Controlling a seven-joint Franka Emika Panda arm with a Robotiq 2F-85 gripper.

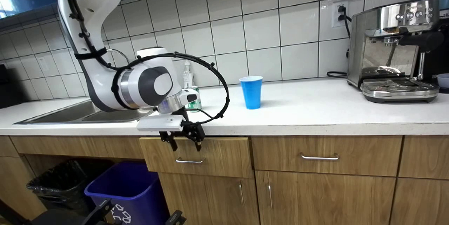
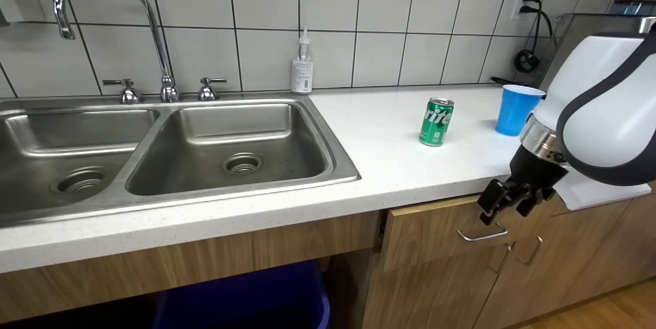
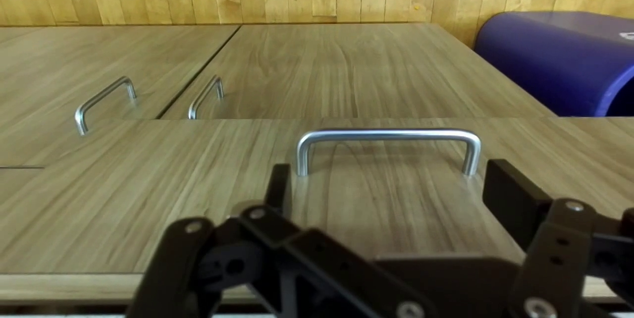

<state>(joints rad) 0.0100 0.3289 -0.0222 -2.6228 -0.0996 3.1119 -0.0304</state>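
Note:
My black gripper is open and empty, pointing down in front of a wood drawer under the counter. The drawer stands slightly pulled out past its neighbours in both exterior views. Its silver bar handle is just below my fingertips, apart from them. In the wrist view the fingers are spread wide, one beyond each end of the handle. A green soda can and a blue cup stand upright on the white counter above and behind the gripper.
A steel double sink and a clear pump bottle are beside the can. A blue recycling bin and a black-lined bin stand below the counter. A coffee machine is on the counter. Cabinet doors with bar handles sit under the drawer.

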